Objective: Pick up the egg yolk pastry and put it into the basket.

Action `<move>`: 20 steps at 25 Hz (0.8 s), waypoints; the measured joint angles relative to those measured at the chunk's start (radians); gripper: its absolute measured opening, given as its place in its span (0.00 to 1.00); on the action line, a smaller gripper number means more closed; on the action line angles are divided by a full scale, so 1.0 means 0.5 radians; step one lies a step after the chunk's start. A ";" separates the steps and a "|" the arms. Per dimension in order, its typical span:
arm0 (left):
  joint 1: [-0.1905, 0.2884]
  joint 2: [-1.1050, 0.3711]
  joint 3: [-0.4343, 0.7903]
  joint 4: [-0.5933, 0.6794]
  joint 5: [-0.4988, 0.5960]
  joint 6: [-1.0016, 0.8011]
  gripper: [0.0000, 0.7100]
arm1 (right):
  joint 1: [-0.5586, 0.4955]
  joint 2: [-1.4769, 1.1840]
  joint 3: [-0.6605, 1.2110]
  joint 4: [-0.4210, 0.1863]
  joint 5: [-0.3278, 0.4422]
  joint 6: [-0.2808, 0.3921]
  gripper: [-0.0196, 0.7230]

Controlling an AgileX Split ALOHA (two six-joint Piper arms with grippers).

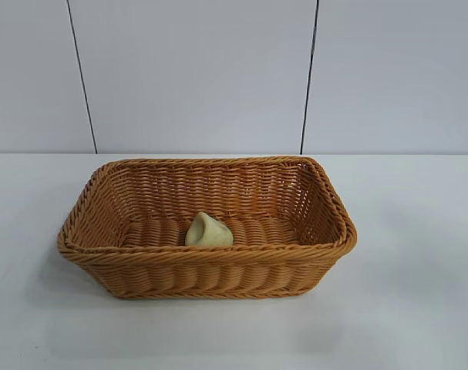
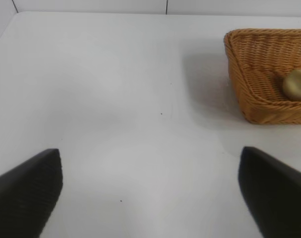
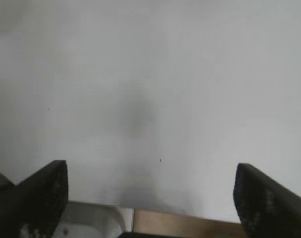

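Both sets of jaws stand spread and empty; the pastry (image 1: 209, 230) lies inside the basket (image 1: 207, 271), well beyond them. It looks light, soft and crumbly, best pinched gently across its rounded sides.

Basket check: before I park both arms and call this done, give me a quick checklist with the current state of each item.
1. Egg yolk pastry inside the basket: ok, it lies on the woven floor near the front wall.
2. Pastry free of any gripper: ok, nothing touches it.
3. Left gripper open and empty: ok, fingers wide apart over bare table, off to the basket's side.
4. Right gripper open and empty: ok, nothing between its fingers.
5. Arms clear of the basket: ok, neither shows in the exterior view.
6. Basket sitting flat: ok, upright on the table.
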 joint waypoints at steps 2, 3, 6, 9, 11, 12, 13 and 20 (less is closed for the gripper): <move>0.000 0.000 0.000 0.000 0.000 0.000 0.98 | 0.000 -0.113 0.000 0.000 0.000 0.000 0.89; 0.000 0.000 0.000 0.000 0.000 0.000 0.98 | 0.000 -0.151 0.000 0.000 0.000 0.000 0.89; 0.000 0.000 0.000 0.000 0.000 0.000 0.98 | 0.000 -0.280 0.001 0.000 0.000 0.000 0.89; 0.000 0.000 0.000 0.000 0.000 0.000 0.98 | 0.000 -0.420 0.001 0.002 0.000 0.000 0.89; 0.000 0.000 0.000 0.000 0.000 0.000 0.98 | 0.000 -0.520 0.002 0.002 0.000 0.000 0.89; 0.000 0.000 0.000 0.000 0.000 0.000 0.98 | -0.004 -0.571 0.002 0.002 0.000 0.000 0.89; 0.000 0.000 0.000 0.000 0.000 0.000 0.98 | -0.017 -0.608 0.002 0.002 0.000 0.000 0.89; 0.000 0.000 0.000 0.000 0.000 0.000 0.98 | -0.129 -0.631 0.002 0.002 0.000 0.000 0.89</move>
